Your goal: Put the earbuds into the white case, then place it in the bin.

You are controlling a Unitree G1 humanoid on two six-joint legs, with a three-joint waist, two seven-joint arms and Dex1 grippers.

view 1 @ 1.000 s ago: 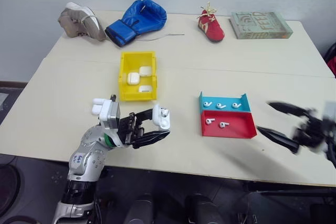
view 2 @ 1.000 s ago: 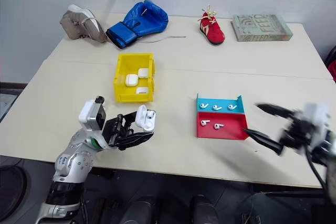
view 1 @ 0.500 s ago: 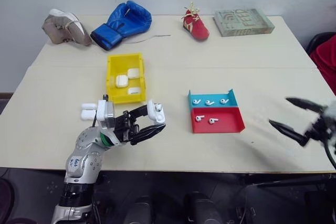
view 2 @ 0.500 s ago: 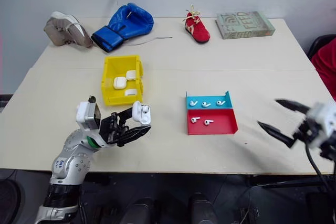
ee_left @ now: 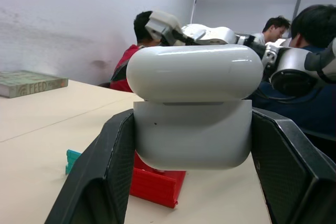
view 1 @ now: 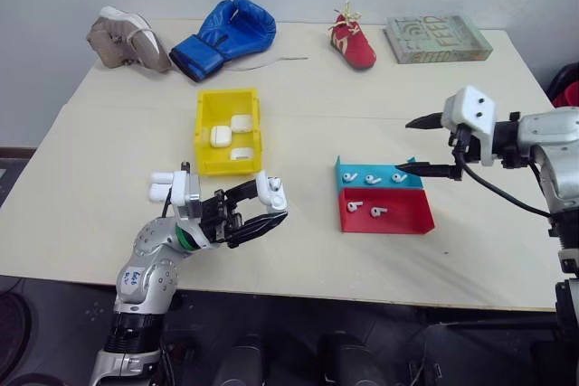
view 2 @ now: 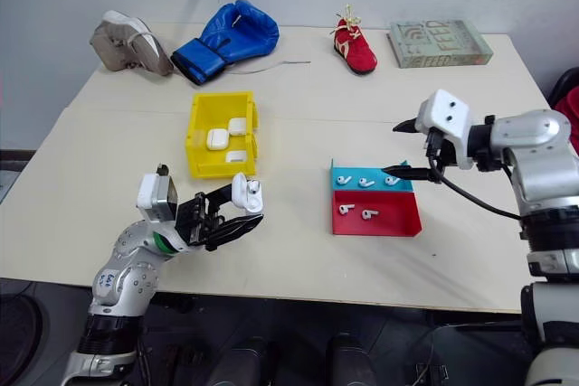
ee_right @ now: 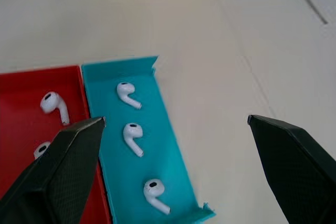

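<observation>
Left eye view: left tool (view 1: 256,211) clamped shut on the white case (view 1: 270,193), lid hinged up, held above the front of the surface (view 1: 99,178), nearer the robot than the bin (view 1: 228,129). Left wrist view: same case (ee_left: 193,109) pinched between both black fingers (ee_left: 94,182), lid standing wide open over the body. Bin bright yellow, holding three look-alike cases (view 1: 231,135), standing left of the tray (view 1: 384,198). Tray in two halves, teal behind and red in front, lying on the surface right of centre. Three earbuds (ee_right: 131,136) in the teal half, two more (view 1: 365,210) in the red half. Right tool (view 1: 423,145) spread wide and empty, poised over the teal half's far right edge; right wrist view looking down between its two fingers (ee_right: 52,182) at the teal strip. Along the far edge: worn shoe (view 1: 127,38), blue boxing glove (view 1: 226,35), small red shoe (view 1: 353,41), book (view 1: 437,38). One more white case (view 1: 162,185) lying open beside the left wrist.
</observation>
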